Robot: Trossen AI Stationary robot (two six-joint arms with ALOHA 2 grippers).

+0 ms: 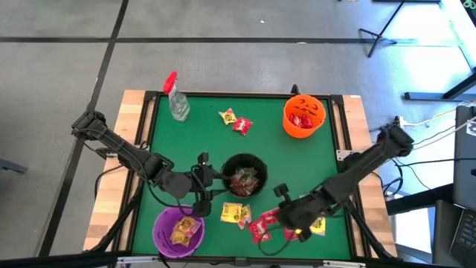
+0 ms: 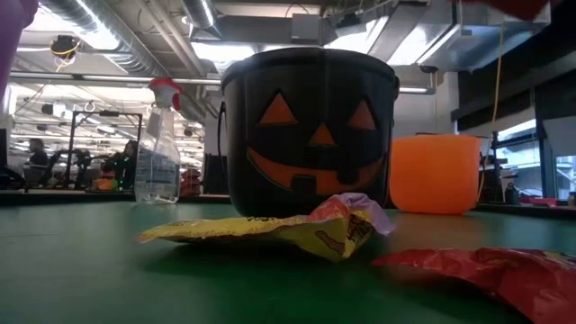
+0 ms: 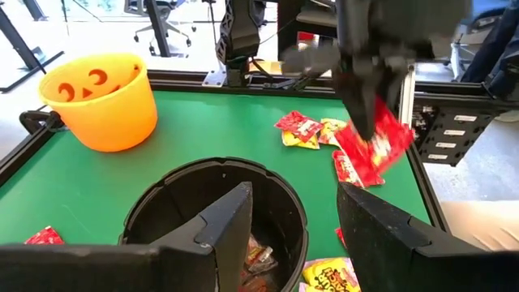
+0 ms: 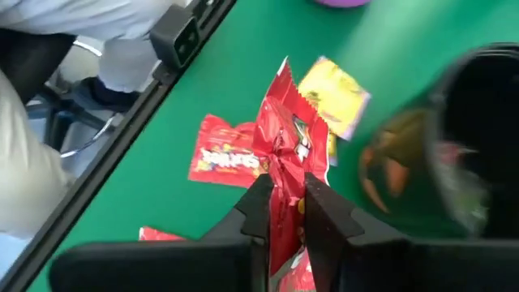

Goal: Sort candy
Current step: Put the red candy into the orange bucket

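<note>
- Right gripper (image 4: pixel 284 212) hangs above the near table edge, arm reaching in from the right, fingers pinched on a red packet (image 4: pixel 285 154) lifted clear of the green mat (image 4: pixel 243 73).
- Below it lie another red packet (image 4: pixel 223 160) and a yellow packet (image 4: pixel 334 93); the black pail (image 1: pixel 244 175) is just beside.
- Left gripper (image 3: pixel 292 231) waits over that pail, arm angled in from the left, jaws parted and empty.

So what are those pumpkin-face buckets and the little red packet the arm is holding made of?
The black bucket and the orange bucket look like moulded plastic: smooth, rigid walls with a dull sheen. The red candy packet pinched in the right gripper looks like thin glossy film or foil, since it crinkles and catches the light. That is judged from looks only.
</note>
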